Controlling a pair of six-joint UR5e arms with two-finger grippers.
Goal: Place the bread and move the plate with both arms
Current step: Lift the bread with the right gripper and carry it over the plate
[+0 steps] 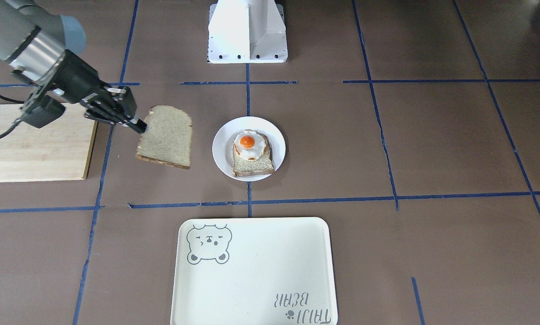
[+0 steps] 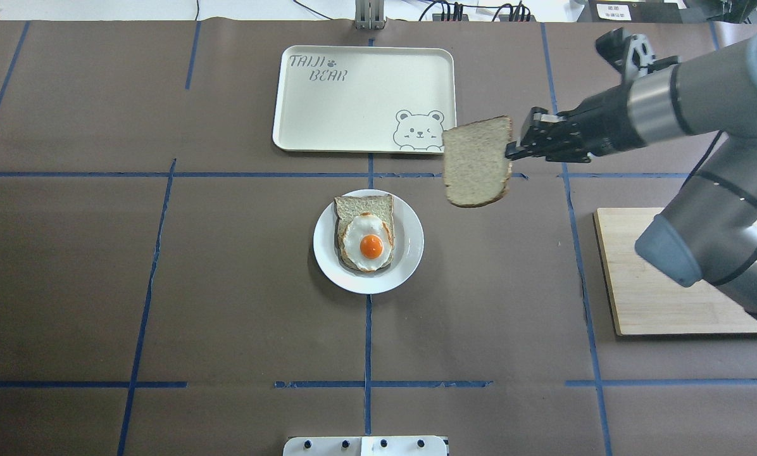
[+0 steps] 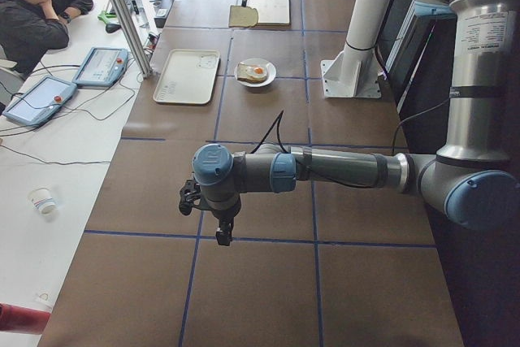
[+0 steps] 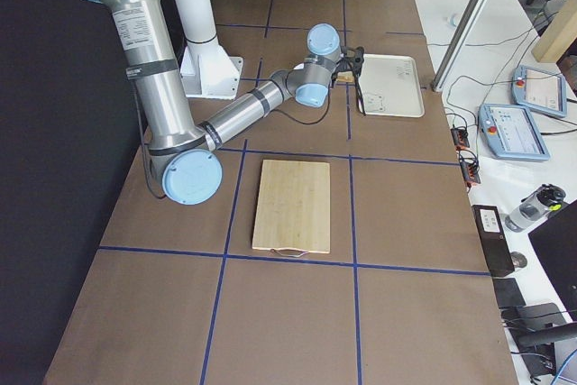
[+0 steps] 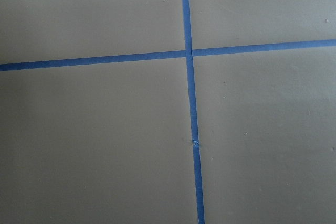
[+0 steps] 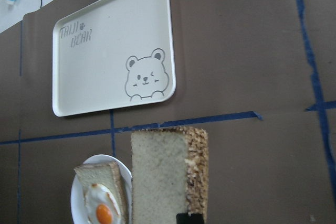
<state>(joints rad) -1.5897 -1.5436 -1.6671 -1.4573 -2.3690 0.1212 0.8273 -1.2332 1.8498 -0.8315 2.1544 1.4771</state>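
Note:
My right gripper (image 1: 140, 126) is shut on the edge of the bread (image 1: 166, 137), a plain slice with a dark crust, and holds it in the air to the side of the plate (image 1: 222, 135). In the overhead view the bread (image 2: 476, 163) hangs to the upper right of the white plate (image 2: 410, 253), apart from it. The plate bears a slice with a fried egg (image 2: 366, 240). The right wrist view shows the bread (image 6: 160, 177) beside the plate (image 6: 79, 198). My left gripper (image 3: 221, 237) hangs over bare table far from the plate; I cannot tell whether it is open or shut.
A cream bear-print tray (image 2: 353, 95) lies beyond the plate. A wooden cutting board (image 2: 657, 285) lies under my right arm. The white pedestal (image 1: 247, 31) stands at the robot's side of the table. Blue tape lines cross the brown table.

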